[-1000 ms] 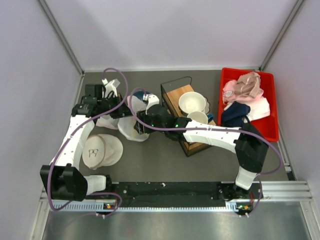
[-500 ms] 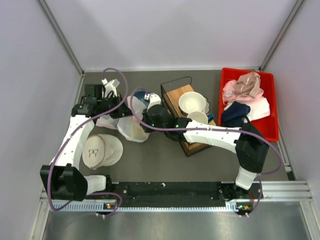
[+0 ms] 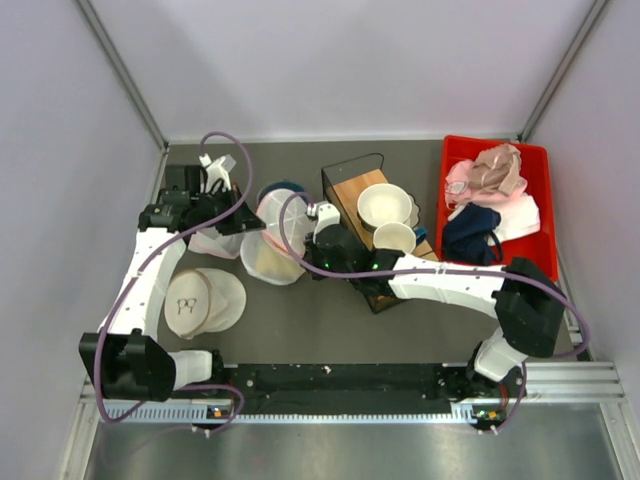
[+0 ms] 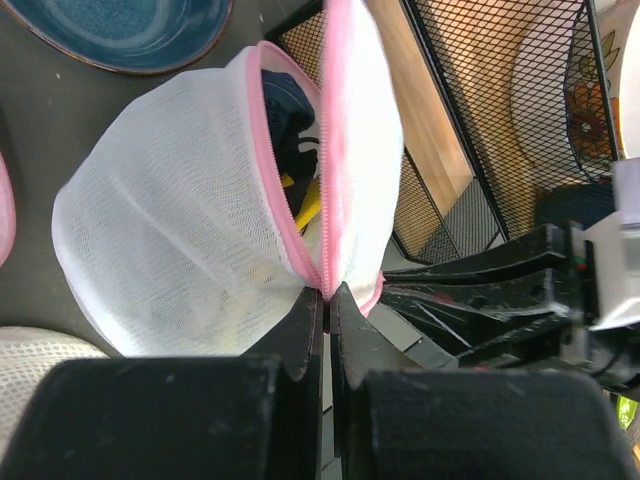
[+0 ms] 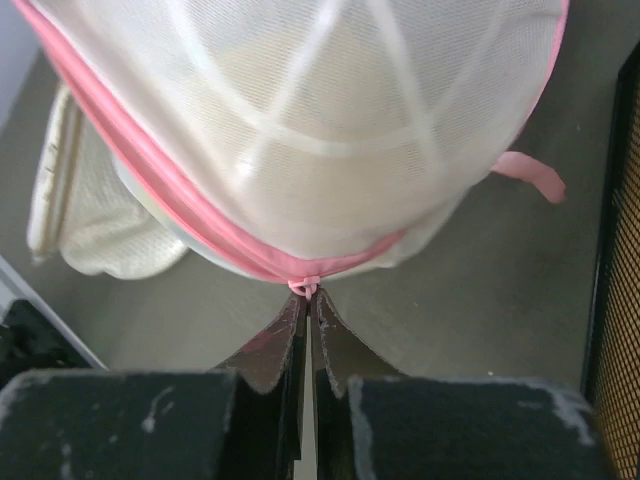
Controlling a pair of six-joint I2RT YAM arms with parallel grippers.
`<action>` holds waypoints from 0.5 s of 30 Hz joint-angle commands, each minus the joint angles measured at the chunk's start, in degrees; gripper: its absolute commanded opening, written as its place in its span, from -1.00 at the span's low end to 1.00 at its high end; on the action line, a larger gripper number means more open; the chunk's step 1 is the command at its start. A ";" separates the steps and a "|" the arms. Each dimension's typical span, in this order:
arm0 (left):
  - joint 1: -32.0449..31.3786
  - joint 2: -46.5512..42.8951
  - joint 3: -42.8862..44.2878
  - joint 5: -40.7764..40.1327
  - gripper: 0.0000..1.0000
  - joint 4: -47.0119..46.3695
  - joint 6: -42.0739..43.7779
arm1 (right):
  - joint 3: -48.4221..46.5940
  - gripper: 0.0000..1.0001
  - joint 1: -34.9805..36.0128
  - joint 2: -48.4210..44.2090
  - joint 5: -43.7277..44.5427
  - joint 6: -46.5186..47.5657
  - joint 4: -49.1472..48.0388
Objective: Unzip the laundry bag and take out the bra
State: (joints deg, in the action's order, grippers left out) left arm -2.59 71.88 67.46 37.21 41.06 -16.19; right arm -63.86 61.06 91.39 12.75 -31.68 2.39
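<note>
The laundry bag [image 3: 270, 248] is a white mesh dome with pink zipper trim, lying left of the wire rack. In the left wrist view the laundry bag [image 4: 170, 230] gapes along its zipper. Through the gap show a strip of the yellow bra [image 4: 308, 205] and some dark navy cloth. My left gripper [image 4: 327, 292] is shut on the pink trim at the end of the gap and, from above, the left gripper [image 3: 245, 224] meets the bag's far left side. My right gripper [image 5: 308, 292] is shut on the small pink zipper pull [image 5: 305, 286], at the bag's near right, right gripper [image 3: 303, 262].
A black wire rack [image 3: 350, 180] with a wooden board and two white bowls [image 3: 385, 205] stands just right of the bag. A blue bowl [image 3: 283, 188] sits behind the bag. A flat white round bag [image 3: 205, 298] lies near left. A red bin [image 3: 547, 205] of clothes is far right.
My right gripper has shut on the zipper pull and drawn it right and nearer. The bag has shifted right, its zipper gap wider, and the blue bowl still shows behind it.
</note>
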 commanded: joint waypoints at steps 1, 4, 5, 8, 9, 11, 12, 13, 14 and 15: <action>1.18 -0.86 4.69 -1.87 -1.00 -0.29 1.68 | 3.56 -1.00 -0.50 -2.10 -1.24 4.60 -0.37; 1.27 -2.00 6.36 -4.77 -1.00 1.48 2.65 | 3.57 -1.00 -0.41 -0.96 -0.37 6.71 -0.38; 1.18 -2.53 6.54 -5.39 -1.00 1.74 2.56 | 2.78 -1.00 -0.50 -0.17 0.51 7.16 -0.11; 1.45 -4.63 6.89 -8.73 -1.00 2.44 3.09 | 1.72 -1.00 -0.59 0.45 2.79 8.48 0.77; 1.53 -5.08 6.89 -9.34 -1.00 2.62 3.09 | 1.46 -1.00 -0.59 0.45 3.41 8.74 1.03; 1.54 -5.69 6.81 -8.83 -1.00 2.54 2.92 | 0.93 -1.00 -0.59 0.19 4.47 9.44 1.30; 1.54 -5.61 6.72 -8.13 -1.00 2.54 2.83 | 0.75 -1.00 -0.59 0.01 4.47 9.71 1.30; 1.54 -5.61 6.63 -7.60 -1.00 2.54 2.65 | 0.49 -1.00 -0.59 -0.16 4.47 10.14 1.39; 1.54 -5.69 6.20 -6.55 -1.00 2.54 2.56 | -0.12 -1.00 -0.59 -0.43 3.95 10.24 1.91; 1.54 -5.78 5.84 -5.93 -1.00 1.84 2.39 | -0.39 -1.00 -0.50 -1.12 3.77 10.32 2.09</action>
State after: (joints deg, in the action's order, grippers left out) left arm -2.00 68.18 70.83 30.81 47.20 -14.74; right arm -61.52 61.06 91.24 14.41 -23.86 1.28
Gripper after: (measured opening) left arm 0.016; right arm 0.007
